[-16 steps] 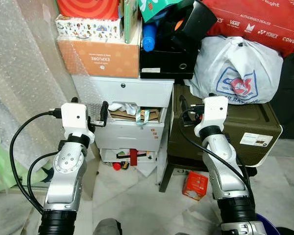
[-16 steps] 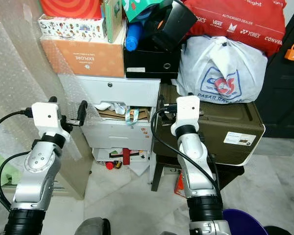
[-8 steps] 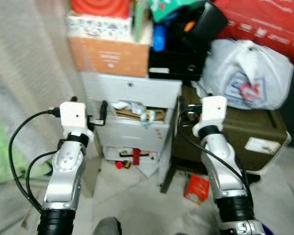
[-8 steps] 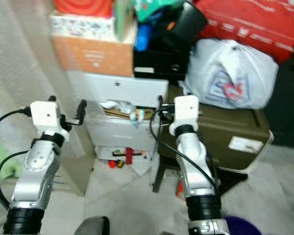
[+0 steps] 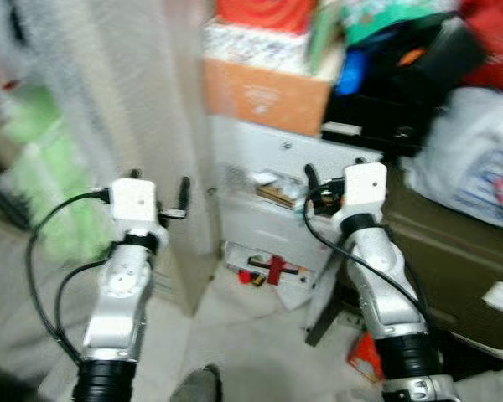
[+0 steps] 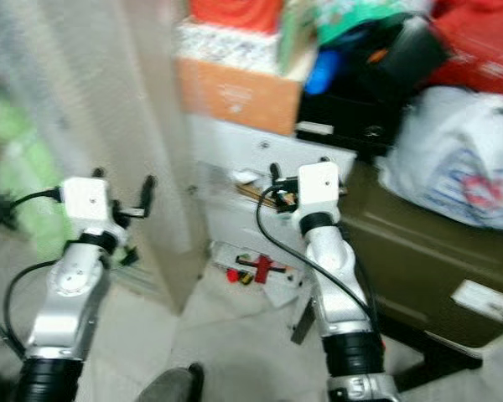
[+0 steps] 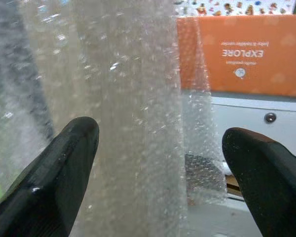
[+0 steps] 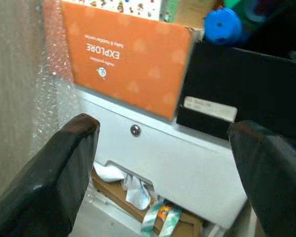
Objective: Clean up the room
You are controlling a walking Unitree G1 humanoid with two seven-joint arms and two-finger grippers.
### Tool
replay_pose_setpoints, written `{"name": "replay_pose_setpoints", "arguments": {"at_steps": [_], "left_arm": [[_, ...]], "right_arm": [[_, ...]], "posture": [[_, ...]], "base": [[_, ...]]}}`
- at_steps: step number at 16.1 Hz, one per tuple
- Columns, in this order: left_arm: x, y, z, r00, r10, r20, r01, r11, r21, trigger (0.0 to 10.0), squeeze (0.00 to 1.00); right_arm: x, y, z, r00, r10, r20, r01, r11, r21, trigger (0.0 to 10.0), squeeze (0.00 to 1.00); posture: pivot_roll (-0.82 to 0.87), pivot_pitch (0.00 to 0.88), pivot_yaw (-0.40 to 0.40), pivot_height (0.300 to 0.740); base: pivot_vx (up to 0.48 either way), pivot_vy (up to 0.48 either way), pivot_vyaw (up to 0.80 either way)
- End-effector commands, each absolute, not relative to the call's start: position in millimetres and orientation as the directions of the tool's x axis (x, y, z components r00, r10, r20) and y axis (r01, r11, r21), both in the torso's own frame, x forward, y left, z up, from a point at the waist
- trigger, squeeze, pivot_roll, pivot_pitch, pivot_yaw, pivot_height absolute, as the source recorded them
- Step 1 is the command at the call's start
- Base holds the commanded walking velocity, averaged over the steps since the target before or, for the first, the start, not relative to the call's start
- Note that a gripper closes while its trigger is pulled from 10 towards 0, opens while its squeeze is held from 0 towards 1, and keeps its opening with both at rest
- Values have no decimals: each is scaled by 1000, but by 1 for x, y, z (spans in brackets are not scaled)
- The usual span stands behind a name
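Both arms are raised in front of a cluttered stack, and the head views are blurred. My left gripper (image 5: 160,178) is open and holds nothing; in the left wrist view its fingers (image 7: 64,163) face a tall roll of bubble wrap (image 7: 123,98). My right gripper (image 5: 334,167) is open too, pointing at a white drawer cabinet (image 8: 177,158). One drawer of that cabinet stands ajar, stuffed with cloth and cardboard (image 8: 133,190). An orange box (image 5: 268,96) sits on top of the cabinet. Red items (image 5: 272,270) lie in its lowest opening near the floor.
A dark olive trunk (image 5: 453,260) stands to the right with a white plastic bag (image 5: 478,167) on it. A small red box (image 5: 367,356) lies on the floor beneath. Something pale green (image 5: 59,193) shows behind the bubble wrap at the left. Pale tiled floor (image 5: 235,335) lies between my arms.
The whole picture has slid to the right and blurred, so the camera has turned left. Both grippers stay open and have moved along with the camera.
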State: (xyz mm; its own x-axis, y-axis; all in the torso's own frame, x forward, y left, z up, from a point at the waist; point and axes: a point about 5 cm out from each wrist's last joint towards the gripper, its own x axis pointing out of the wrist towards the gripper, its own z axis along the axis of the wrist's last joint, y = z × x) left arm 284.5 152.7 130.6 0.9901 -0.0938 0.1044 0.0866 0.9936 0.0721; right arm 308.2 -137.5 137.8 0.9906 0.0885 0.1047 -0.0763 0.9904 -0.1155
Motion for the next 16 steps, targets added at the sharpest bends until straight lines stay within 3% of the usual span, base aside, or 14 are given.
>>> {"name": "replay_pose_setpoints", "arguments": {"at_steps": [1, 14, 16], "left_arm": [[286, 157, 134, 991, -73, 115, 64, 995, 78, 10000, 0], [289, 157, 135, 990, -73, 122, 61, 993, 101, 10000, 0], [289, 157, 136, 989, -76, 123, 64, 992, 105, 10000, 0]], "right_arm": [[310, -137, 140, 990, 80, 117, -66, 992, -112, 10000, 0], [313, -135, 143, 987, 77, 138, -59, 990, -130, 10000, 0], [313, -135, 144, 987, 77, 142, -58, 990, -131, 10000, 0]], "posture": [[19, 0, -50, 740], [18, 0, -50, 740], [19, 0, -50, 740]], "base": [[0, 0, 800], [0, 0, 800], [0, 0, 309]]}}
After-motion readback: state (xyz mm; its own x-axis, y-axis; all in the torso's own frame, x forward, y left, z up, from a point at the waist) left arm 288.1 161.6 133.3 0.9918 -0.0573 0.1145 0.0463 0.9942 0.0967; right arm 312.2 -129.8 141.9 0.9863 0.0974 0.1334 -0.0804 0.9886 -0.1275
